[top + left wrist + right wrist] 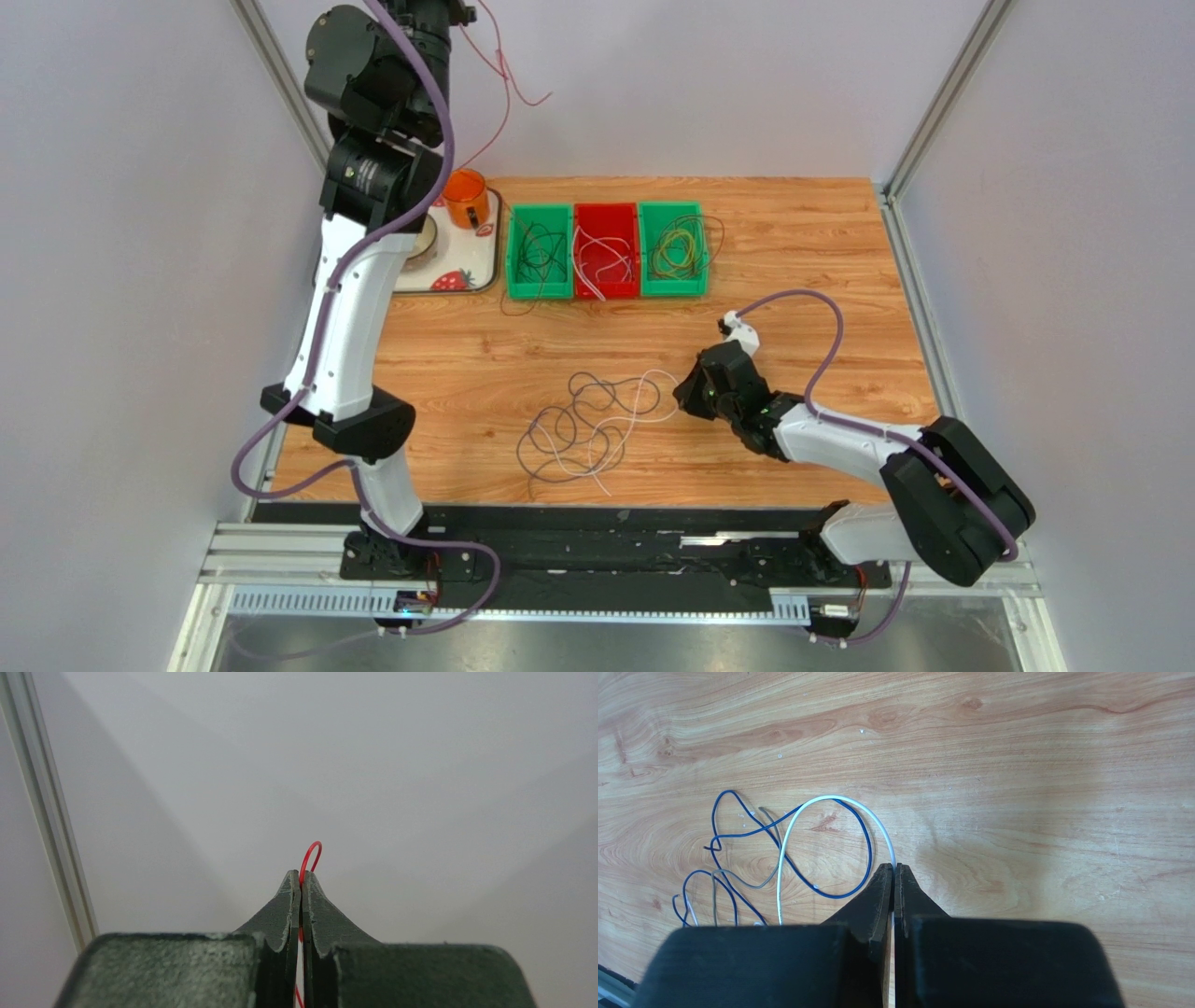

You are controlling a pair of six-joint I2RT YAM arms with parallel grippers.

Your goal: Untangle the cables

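Note:
A loose tangle of cables, dark, grey and white, lies on the wooden table in front of the arms. My right gripper is down at the tangle's right edge, shut on a bend of the white cable. A blue cable and a grey cable loop beside it on the wood. My left arm is raised high at the back left. Its gripper is shut on a thin red cable, which hangs free in the air in front of the back wall.
Three small bins stand in a row at the back: green, red and green, each with cables inside. An orange mug stands on a strawberry-print tray at the back left. Metal frame posts mark the corners.

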